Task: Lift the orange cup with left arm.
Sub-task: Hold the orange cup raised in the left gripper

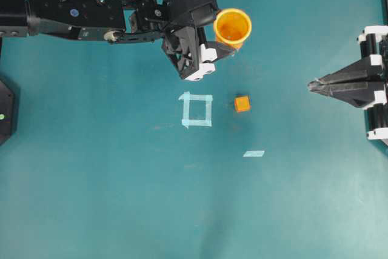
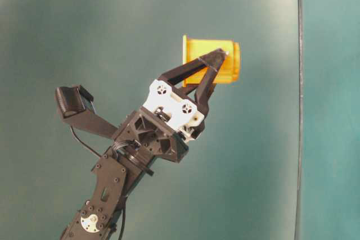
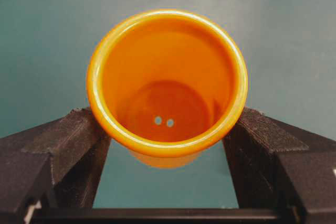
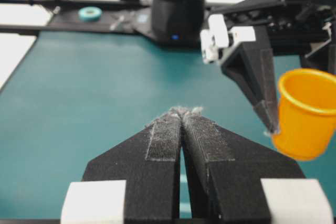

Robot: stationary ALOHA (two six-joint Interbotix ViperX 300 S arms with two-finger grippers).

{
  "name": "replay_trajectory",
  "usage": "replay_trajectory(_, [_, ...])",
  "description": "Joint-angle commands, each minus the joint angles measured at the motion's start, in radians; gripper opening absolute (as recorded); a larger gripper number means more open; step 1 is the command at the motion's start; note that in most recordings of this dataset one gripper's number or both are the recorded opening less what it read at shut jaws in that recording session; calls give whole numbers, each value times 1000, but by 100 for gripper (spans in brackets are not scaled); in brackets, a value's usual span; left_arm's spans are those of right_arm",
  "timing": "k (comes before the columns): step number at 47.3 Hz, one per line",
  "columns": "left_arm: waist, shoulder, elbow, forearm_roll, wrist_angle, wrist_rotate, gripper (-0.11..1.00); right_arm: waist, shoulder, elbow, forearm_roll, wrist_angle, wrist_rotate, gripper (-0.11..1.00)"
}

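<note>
Pinching the orange cup (image 3: pixel 167 85) around its lower body, the left tool (image 3: pixel 167 145) holds it clear above the bench (image 1: pixel 121 198); cup looks light, stiff, slick-walled, so lower-body grip seems safest, while the right tool (image 4: pixel 181 114) rests pressed together.

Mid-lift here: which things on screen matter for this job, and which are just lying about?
In the job:
- orange cup, clamped around its lower body and held off the table
- left gripper, shut on it

Lying about:
- orange cube
- tape square
- tape strip
- right gripper, shut, empty
</note>
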Motion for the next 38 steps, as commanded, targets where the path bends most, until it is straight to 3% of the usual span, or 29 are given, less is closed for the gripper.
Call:
replay_trajectory(1, [2,-37,-28,3,-11,2,67,0,3,-32,0,-3,2,0])
replay_trajectory(38, [0,-38,-38,3,-8,3,67,2,3,-32,0,-3,2,0])
